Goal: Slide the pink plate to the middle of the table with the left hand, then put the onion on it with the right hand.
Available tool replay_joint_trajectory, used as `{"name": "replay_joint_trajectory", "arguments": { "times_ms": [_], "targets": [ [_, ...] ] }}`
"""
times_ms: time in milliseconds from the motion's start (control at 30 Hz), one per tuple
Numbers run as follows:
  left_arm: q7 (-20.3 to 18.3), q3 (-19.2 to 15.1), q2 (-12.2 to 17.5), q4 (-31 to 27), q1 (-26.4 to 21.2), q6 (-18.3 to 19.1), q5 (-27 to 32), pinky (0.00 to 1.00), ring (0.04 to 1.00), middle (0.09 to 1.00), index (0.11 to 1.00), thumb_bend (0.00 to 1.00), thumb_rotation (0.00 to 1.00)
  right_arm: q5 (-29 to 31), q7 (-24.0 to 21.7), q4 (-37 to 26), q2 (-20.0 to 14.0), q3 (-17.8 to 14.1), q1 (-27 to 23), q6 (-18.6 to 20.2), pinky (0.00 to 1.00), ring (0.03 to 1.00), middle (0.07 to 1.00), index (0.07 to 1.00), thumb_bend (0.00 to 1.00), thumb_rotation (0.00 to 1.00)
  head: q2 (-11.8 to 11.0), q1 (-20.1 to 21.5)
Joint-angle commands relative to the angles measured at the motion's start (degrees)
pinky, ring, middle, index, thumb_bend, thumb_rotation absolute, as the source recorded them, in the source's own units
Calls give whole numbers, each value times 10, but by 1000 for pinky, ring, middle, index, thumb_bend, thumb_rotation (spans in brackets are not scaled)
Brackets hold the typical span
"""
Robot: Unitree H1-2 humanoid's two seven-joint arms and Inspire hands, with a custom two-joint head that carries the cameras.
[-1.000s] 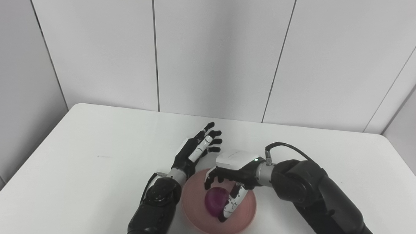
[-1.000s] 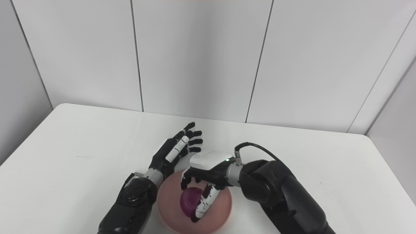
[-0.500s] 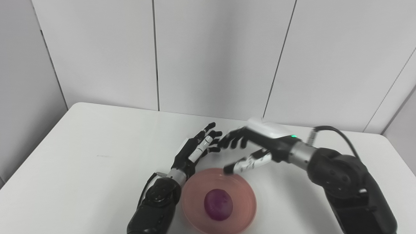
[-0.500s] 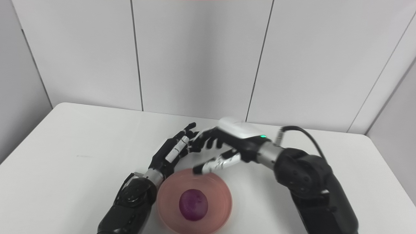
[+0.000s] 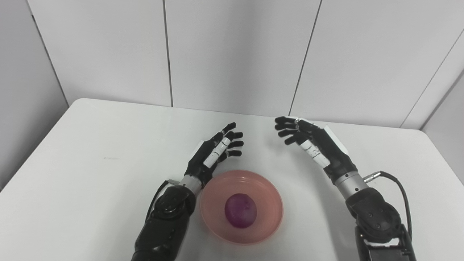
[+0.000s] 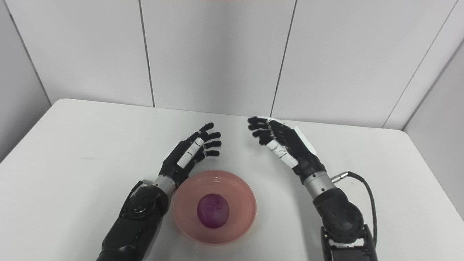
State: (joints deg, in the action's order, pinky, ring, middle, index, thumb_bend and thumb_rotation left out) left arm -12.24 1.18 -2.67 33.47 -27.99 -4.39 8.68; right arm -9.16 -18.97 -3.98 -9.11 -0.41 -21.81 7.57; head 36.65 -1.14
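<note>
This looks like a lab or test room set up for robot work, not a home or kitchen. A plain white worktop (image 5: 90,145) with rounded corners fills the lower part of the frame, and behind it, across the upper half, runs a wall of bare pale grey panels (image 5: 235,54) divided by thin dark vertical seams. The panels angle in at the far left and right, closing the worktop into a booth-like corner.

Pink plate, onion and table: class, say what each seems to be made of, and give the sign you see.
Pink plate: probably plastic, matte, slightly see-through at the rim. Onion: purple, smooth with a dull sheen; real or plastic, cannot tell. Table: white, smooth, faintly glossy, likely laminate.
</note>
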Motion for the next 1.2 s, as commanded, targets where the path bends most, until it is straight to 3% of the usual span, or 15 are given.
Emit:
{"name": "replay_joint_trajectory", "arguments": {
  "times_ms": [0, 333, 600, 733, 833, 1167],
  "targets": [
    [5, -1, 7, 9, 35, 52, -2, 717, 800, 834, 881, 773, 715, 30, 12, 0, 6, -6, -4, 11, 675, 726, 737, 780, 1000, 1000, -1, 1],
    [50, -6, -1, -91, 81, 16, -27, 732, 807, 849, 854, 770, 646, 70, 24, 40, 21, 2, 27, 12, 694, 763, 777, 798, 1000, 1000, -3, 2],
    [74, 0, -2, -149, 111, 14, -45, 769, 830, 853, 863, 808, 681, 89, 54, 42, 45, -2, 70, 20, 720, 779, 795, 817, 964, 1000, -29, 15],
    [71, 10, 4, -183, 130, 33, -51, 778, 834, 863, 861, 744, 699, 80, 74, 39, 50, 4, 95, 14, 749, 797, 810, 835, 932, 1000, -39, 19],
    [63, 20, 14, -224, 148, 67, -57, 797, 851, 876, 869, 661, 719, 71, 83, 41, 43, 13, 113, 0, 786, 816, 829, 831, 945, 1000, -41, 24],
    [47, 24, 21, -309, 190, 133, -37, 847, 894, 911, 892, 655, 747, 29, 138, 25, 60, 35, 158, -16, 910, 883, 859, 843, 861, 1000, -33, 52]
  ]
}}
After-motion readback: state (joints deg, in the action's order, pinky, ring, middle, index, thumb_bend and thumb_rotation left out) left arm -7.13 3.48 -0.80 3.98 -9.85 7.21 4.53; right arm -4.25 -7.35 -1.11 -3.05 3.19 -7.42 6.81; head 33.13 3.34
